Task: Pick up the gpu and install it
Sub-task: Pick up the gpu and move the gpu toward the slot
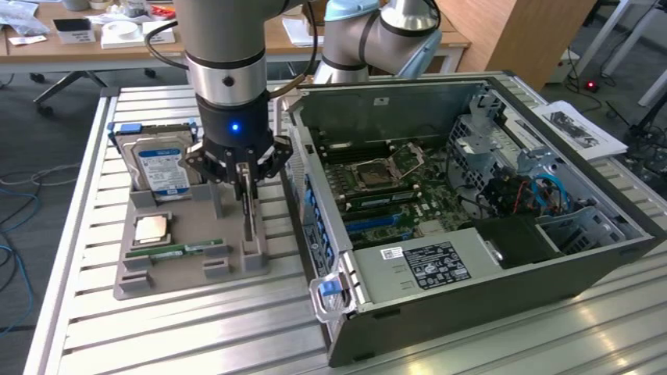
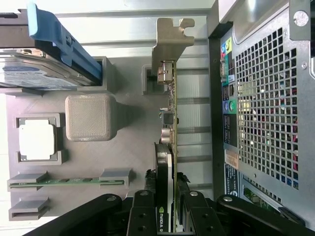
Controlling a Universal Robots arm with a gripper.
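The gpu (image 1: 248, 211) stands on edge in the grey parts fixture (image 1: 177, 273), a thin dark card seen nearly edge-on. In the wrist view the gpu (image 2: 170, 113) runs along its green board edge, with its silver end bracket (image 2: 170, 39) beside a fixture post. My gripper (image 1: 246, 176) comes straight down over the card's top edge. Its black fingers (image 2: 142, 214) sit on either side of the card's dark cooler, and the gripper (image 2: 166, 216) is shut on it. The card's lower edge still rests in the fixture slot.
The open computer case (image 1: 469, 273) lies just to the exterior view's right of the fixture, with its motherboard (image 1: 386, 187) exposed and its perforated back panel (image 2: 266, 98) close to the card. The fixture also holds a hard drive (image 1: 162, 164), a CPU (image 1: 153, 228) and a RAM stick (image 1: 177, 251).
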